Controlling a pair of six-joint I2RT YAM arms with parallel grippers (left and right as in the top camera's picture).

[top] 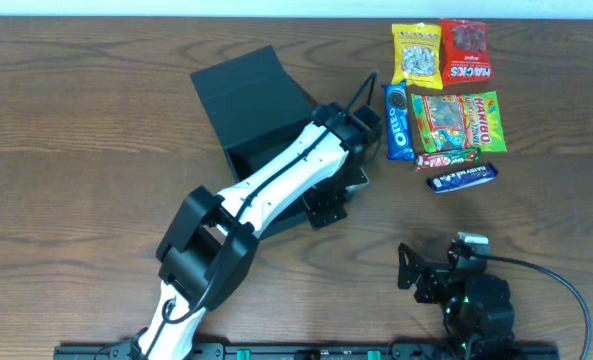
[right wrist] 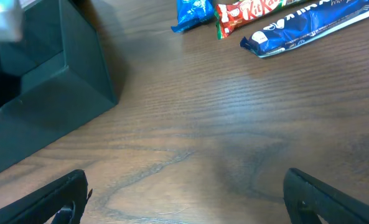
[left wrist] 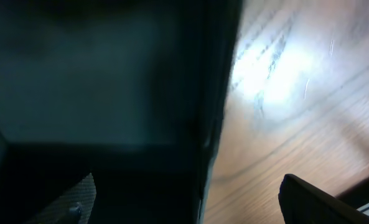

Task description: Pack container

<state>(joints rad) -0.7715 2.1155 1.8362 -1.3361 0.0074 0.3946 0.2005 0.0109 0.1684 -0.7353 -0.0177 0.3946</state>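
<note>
The container is a matte black box left of centre, with its lid standing open at the back. My left gripper reaches over the box's right side. In the left wrist view the gripper is open, with the dark box wall between its fingers and bare wood to the right. My right gripper is open and empty, low over the table at the front right. The box corner shows in the right wrist view.
Snack packets lie at the back right: a yellow packet, a red packet, a blue Oreo pack, a Haribo bag, a KitKat and a blue bar. The blue bar lies ahead of my right gripper.
</note>
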